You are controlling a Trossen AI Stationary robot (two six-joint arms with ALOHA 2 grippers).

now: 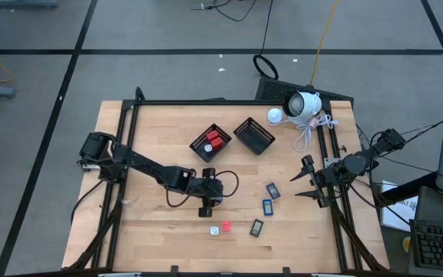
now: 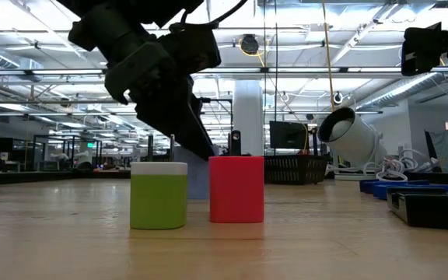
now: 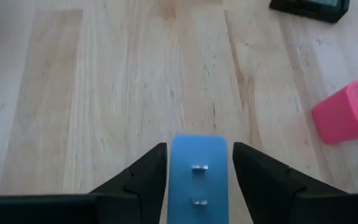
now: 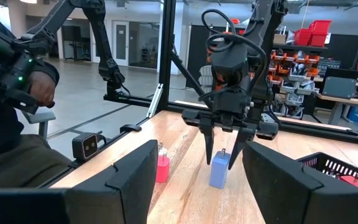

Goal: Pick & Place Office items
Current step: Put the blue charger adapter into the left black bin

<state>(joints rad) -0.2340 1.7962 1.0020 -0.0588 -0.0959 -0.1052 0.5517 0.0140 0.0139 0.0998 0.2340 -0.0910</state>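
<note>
Nearest in the low view: green block (image 2: 159, 195) with white top and red block (image 2: 236, 189), side by side on the wood table (image 1: 152, 231), matte plastic. Behind them, left gripper (image 3: 196, 168) fingers straddle the pale blue block (image 3: 197, 177), which stands on the table with two metal prongs up; not visibly lifted. Three flat rectangles, two blue and one black, lie loose. Farther, left basket (image 1: 211, 142), black mesh, holds red blocks; right basket (image 1: 254, 135) looks empty. Partly done. Right gripper (image 1: 308, 181) waits open at table's edge.

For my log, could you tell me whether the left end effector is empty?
Yes, its fingers only flank a pale blue block.
</note>
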